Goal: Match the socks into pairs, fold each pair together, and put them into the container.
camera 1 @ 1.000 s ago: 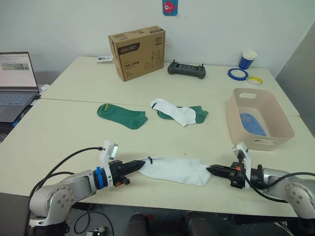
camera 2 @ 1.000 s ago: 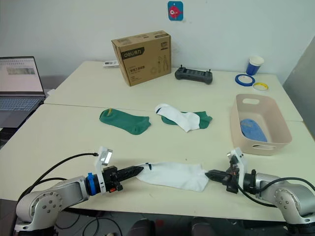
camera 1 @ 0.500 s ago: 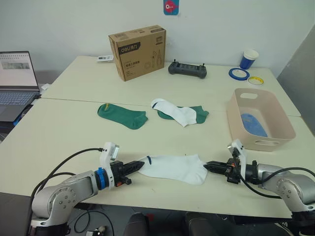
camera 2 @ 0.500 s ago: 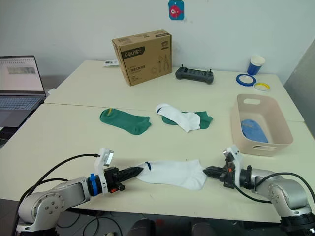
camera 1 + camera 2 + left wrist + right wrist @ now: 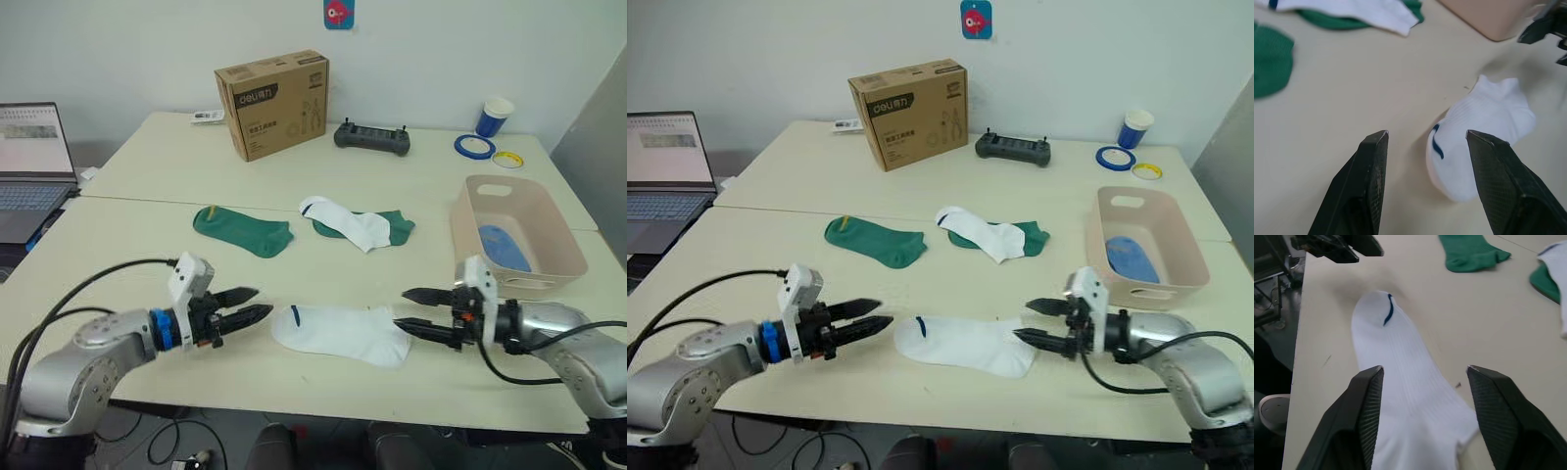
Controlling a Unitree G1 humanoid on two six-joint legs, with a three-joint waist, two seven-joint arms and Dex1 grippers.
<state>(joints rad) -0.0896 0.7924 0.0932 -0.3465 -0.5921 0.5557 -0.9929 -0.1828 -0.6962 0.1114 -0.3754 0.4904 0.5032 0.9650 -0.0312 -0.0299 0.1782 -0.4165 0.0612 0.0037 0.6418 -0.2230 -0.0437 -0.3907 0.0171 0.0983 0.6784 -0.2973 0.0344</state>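
Note:
A white sock point(image 5: 338, 333) with a dark toe stripe lies flat near the table's front edge, between my two grippers. My left gripper point(image 5: 261, 303) hovers open just left of its toe end, touching nothing. My right gripper point(image 5: 400, 307) is open at the cuff end, and the sock point(image 5: 1405, 382) lies below its spread fingers. Further back, another white sock point(image 5: 345, 221) lies across a dark green sock point(image 5: 395, 227), and a second green sock point(image 5: 242, 231) lies to their left. The pink container point(image 5: 468, 240) stands at the right with a light blue sock point(image 5: 503, 246) inside.
A brown cardboard box point(image 5: 274, 103) and a black controller point(image 5: 372, 138) sit at the back. A blue cup point(image 5: 495, 117) and tape rolls point(image 5: 474, 147) are at the back right. An open laptop point(image 5: 34, 157) stands at the far left.
Both grippers were shut on the ends of the near white sock; now they have let go, opened and lifted slightly. The sock lies flat, free of both.

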